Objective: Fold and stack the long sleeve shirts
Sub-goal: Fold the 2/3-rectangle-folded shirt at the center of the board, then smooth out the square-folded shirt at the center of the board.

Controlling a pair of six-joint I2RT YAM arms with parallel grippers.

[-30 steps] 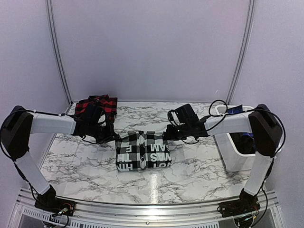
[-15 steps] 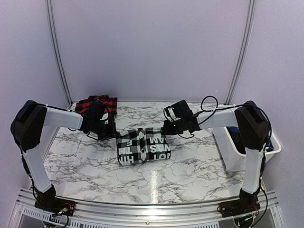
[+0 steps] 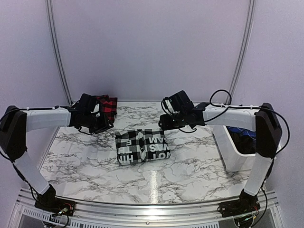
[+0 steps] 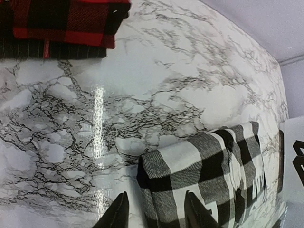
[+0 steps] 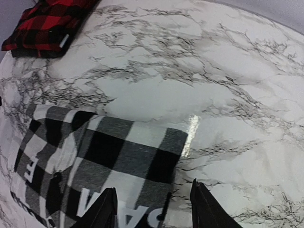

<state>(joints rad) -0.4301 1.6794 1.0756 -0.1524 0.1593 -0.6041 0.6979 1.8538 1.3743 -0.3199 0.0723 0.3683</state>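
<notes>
The black-and-white check shirt with white block letters lies folded in a compact rectangle at the table's middle; it also shows in the left wrist view and the right wrist view. The red-and-black check shirt lies folded at the back left, also in the left wrist view and the right wrist view. My left gripper is open and empty, above the folded shirt's left end. My right gripper is open and empty, above its right back corner.
A white bin holding dark blue cloth stands at the table's right edge. The marble tabletop has bare room in front of and to both sides of the folded shirt. Purple walls close in behind.
Both grippers have let go of the black-and-white shirt and lifted up and back from it. The shirt now lies folded and still on the table.
</notes>
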